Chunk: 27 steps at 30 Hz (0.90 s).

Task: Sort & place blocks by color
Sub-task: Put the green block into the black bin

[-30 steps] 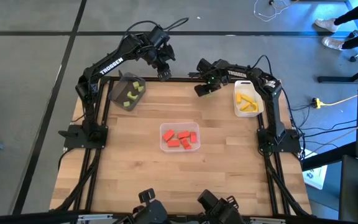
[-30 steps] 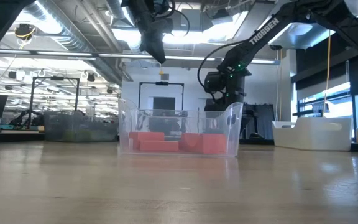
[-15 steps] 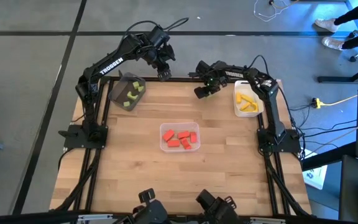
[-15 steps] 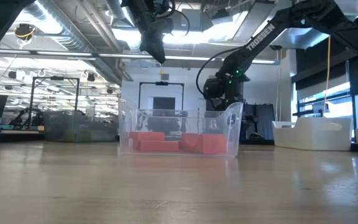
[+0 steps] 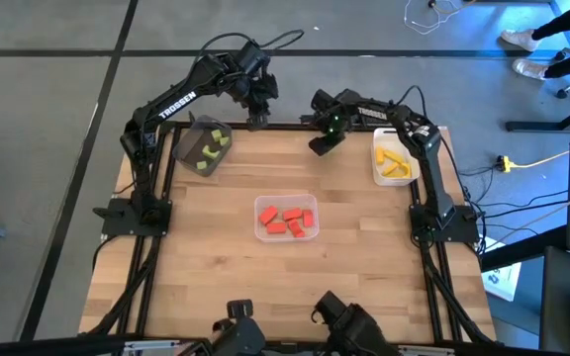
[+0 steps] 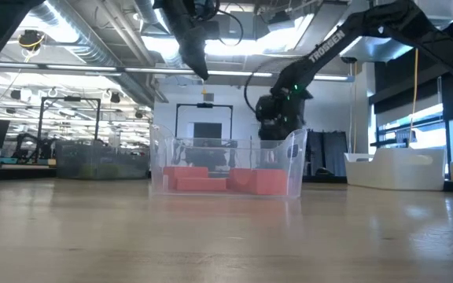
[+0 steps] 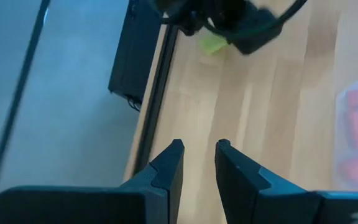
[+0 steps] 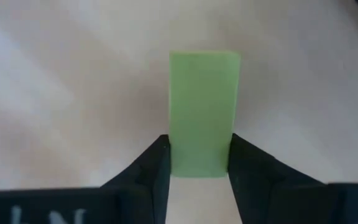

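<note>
A light green block (image 8: 204, 106) is held just above the wooden table (image 5: 216, 257) near its far edge. My right gripper (image 8: 199, 158) stands over it, pointing down, shut on its sides; in the high view the gripper (image 5: 321, 146) hides the block. From the left wrist view the block (image 7: 211, 43) shows under that gripper. My left gripper (image 7: 197, 149) hangs high over the table's far edge (image 5: 256, 121), narrowly open with nothing between its fingers. Other green blocks lie in the dark grey tray (image 5: 188, 138). My right gripper pinches the green block's two long sides (image 8: 176, 155) between its two fingers, at one end of the block. The fingers (image 8: 154, 168) come from above, pointing down, and lie across it. The block is just above the table.
A clear tray (image 5: 261, 203) holding red blocks stands mid-table. A white tray (image 5: 376, 158) with yellow blocks sits at the far right, the dark grey tray at the far left. The near half of the table is bare wood.
My right gripper has sunk a little toward the table at the far edge and its wrist has rolled. The trays have not moved.
</note>
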Each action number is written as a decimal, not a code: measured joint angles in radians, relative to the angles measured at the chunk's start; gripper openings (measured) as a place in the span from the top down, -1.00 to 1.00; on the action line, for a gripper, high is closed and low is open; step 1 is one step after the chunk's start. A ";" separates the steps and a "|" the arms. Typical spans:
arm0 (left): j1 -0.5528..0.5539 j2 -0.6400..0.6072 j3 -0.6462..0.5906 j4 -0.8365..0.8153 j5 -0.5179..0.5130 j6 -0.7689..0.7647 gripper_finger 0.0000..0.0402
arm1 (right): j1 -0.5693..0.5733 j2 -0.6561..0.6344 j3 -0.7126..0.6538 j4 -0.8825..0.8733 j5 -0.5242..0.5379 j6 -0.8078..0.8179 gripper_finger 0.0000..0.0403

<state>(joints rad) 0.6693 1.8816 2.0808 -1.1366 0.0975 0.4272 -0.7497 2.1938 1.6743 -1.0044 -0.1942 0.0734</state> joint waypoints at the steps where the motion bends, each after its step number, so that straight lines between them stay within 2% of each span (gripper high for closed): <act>1: 0.000 0.000 0.000 0.000 0.000 0.038 0.59 | -0.003 -0.002 0.025 -0.030 -0.022 -0.028 0.37; 3: 0.000 0.000 0.000 0.000 0.000 0.126 0.59 | -0.007 -0.005 0.088 -0.085 -0.066 -0.079 0.37; 11: -0.044 0.000 0.000 -0.001 -0.003 0.436 0.59 | -0.010 -0.007 0.384 -0.327 -0.093 -0.207 0.37; 14: -0.069 0.000 0.000 0.006 -0.008 0.520 0.59 | -0.010 -0.008 0.499 -0.394 -0.187 -0.241 0.37; 19: -0.103 0.000 0.000 0.070 -0.008 0.530 0.59 | -0.005 -0.009 0.660 -0.493 -0.345 -0.301 0.37; 23: -0.133 0.000 0.000 0.133 -0.011 0.588 0.59 | -0.002 -0.038 0.662 -0.510 -0.466 -0.321 0.37; 27: -0.164 0.000 0.000 0.194 -0.063 0.656 0.59 | -0.002 -0.039 0.668 -0.552 -0.505 -0.344 0.37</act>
<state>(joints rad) 0.5050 1.8816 2.0808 -0.9423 0.0345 1.0829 -0.7516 2.1544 2.3425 -1.5564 -0.6994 -0.2703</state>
